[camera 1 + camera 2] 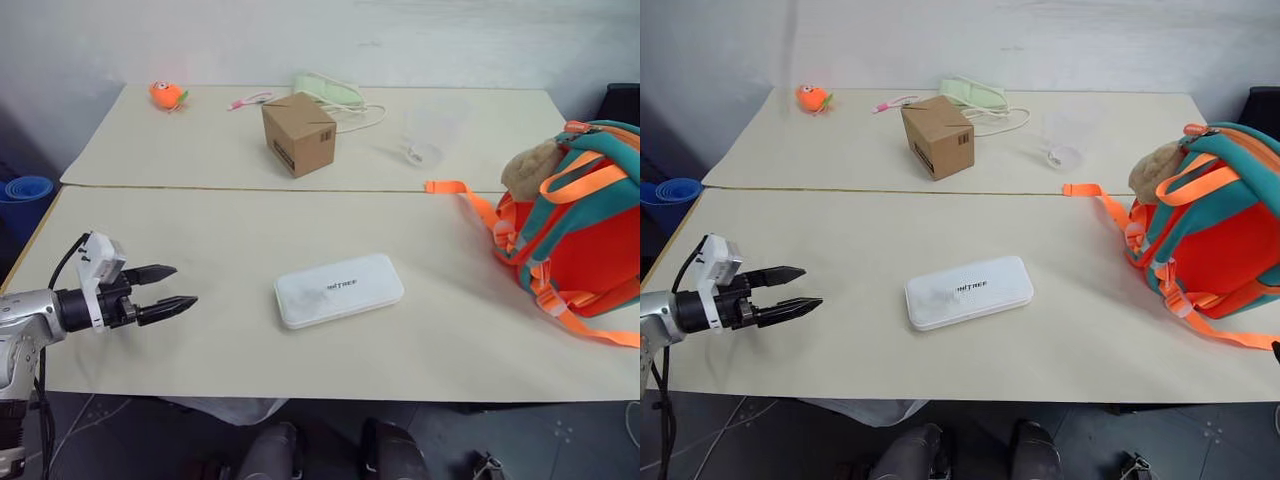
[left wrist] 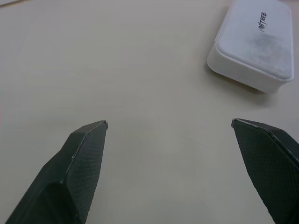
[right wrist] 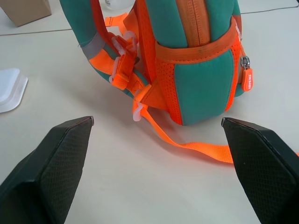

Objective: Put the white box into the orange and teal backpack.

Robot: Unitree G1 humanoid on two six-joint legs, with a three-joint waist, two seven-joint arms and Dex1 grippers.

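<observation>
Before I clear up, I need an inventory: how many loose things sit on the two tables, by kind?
Boxes: 2, the white box and the cardboard box
Bags: 1, the orange and teal backpack
Toys: 1, small orange toy
Clear cups: 1
Green cloth item with cord: 1
Pink item: 1
Total: 7

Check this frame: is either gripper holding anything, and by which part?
Nothing is held. The left gripper and right gripper are both open and empty; the white box lies untouched on the table.

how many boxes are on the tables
2. The white box lies flat near the middle of the near table. The brown cardboard box stands on the far table behind it. None seems hidden.
</observation>
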